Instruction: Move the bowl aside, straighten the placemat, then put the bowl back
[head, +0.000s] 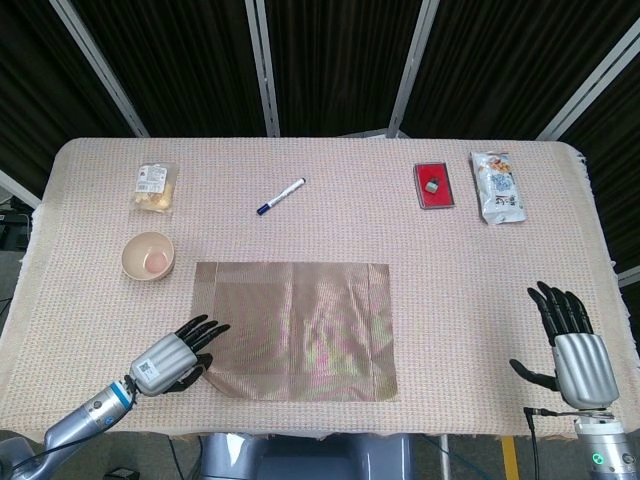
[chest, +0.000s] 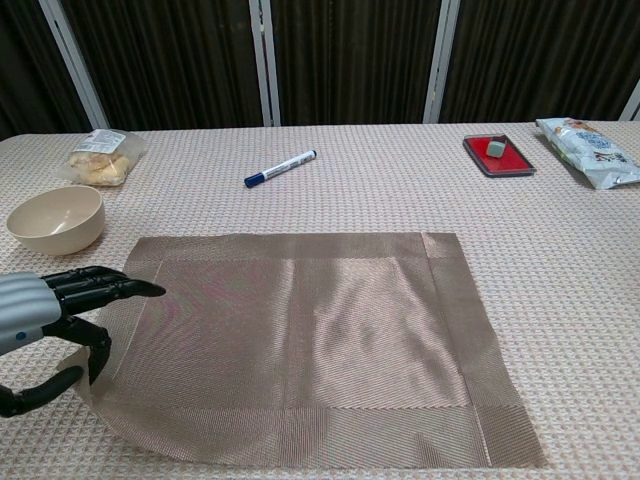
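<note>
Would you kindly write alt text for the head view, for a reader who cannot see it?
A brown placemat lies squared on a woven tablecloth, with the left robot hand at its near-left corner. A cream bowl sits left of it, and the right robot hand rests open far right.

Marker (head: 281, 196), snack bag (head: 155, 187), red tray (head: 434, 185), packet (head: 497, 186) on table.
</note>
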